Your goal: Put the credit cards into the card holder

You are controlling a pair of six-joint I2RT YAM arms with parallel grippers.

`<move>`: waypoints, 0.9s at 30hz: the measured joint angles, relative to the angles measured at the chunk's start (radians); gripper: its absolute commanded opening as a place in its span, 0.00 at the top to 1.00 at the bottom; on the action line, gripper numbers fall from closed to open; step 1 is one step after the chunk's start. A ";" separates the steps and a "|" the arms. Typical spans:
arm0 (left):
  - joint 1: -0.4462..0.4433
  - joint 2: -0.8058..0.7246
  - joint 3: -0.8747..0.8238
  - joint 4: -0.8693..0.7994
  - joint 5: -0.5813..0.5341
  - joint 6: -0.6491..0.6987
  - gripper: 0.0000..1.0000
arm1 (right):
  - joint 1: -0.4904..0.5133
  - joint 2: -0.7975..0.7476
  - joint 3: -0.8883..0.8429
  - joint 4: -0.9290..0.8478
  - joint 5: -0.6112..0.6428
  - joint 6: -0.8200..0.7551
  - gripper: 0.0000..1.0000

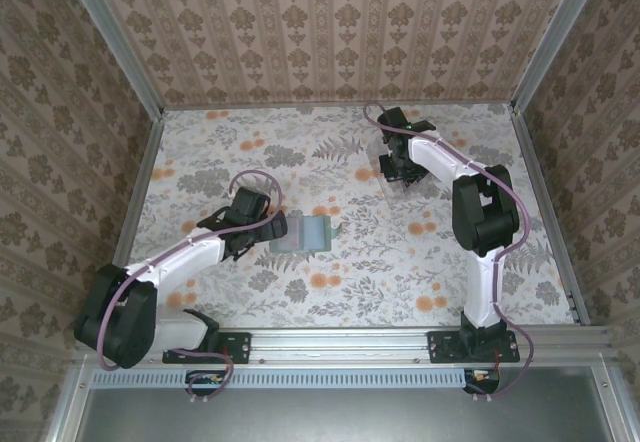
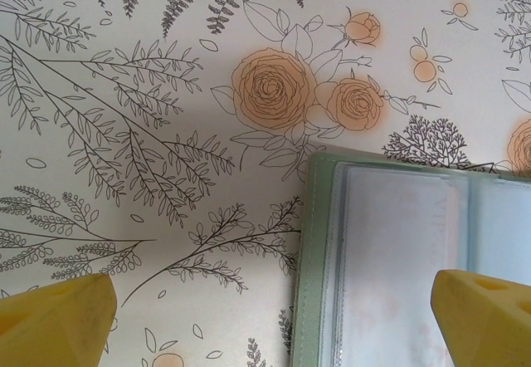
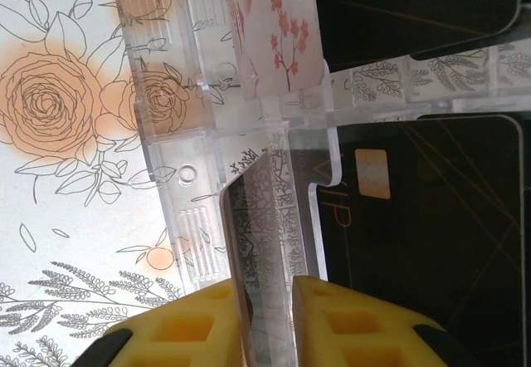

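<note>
Left fingers [image 2: 58, 321], both yellow, are spread wide above the floral-printed surface [image 2: 124, 93], one over the single open dull-green card holder [image 2: 311, 259] with its clear sleeves. Farther off, right fingers [image 3: 178, 330] straddle one pale tree-printed credit card [image 3: 261, 234] at the clear plastic rack [image 3: 182, 176]. Beside it a black panel [image 3: 440, 259] reads "VIP", and one pink-blossom card [image 3: 286, 26] stands beyond.

One marking is legible — "VIP", printed lengthwise on the dark card [image 3: 431, 242].

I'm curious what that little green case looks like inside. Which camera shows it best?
The left wrist view: the card holder is close up, its clear pockets visible. The top view shows it whole but tiny.
</note>
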 measured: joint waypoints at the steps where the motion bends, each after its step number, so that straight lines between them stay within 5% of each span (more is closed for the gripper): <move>1: 0.000 0.000 0.002 0.000 0.000 0.000 0.00 | -0.001 -0.001 -0.002 0.003 -0.001 0.000 0.79; 19: -0.013 0.002 0.004 0.000 -0.003 0.000 0.00 | -0.011 -0.017 -0.005 0.007 -0.020 0.000 1.00; 27: -0.013 0.003 0.004 0.000 -0.003 0.000 0.00 | -0.011 -0.055 -0.005 0.006 -0.023 0.000 1.00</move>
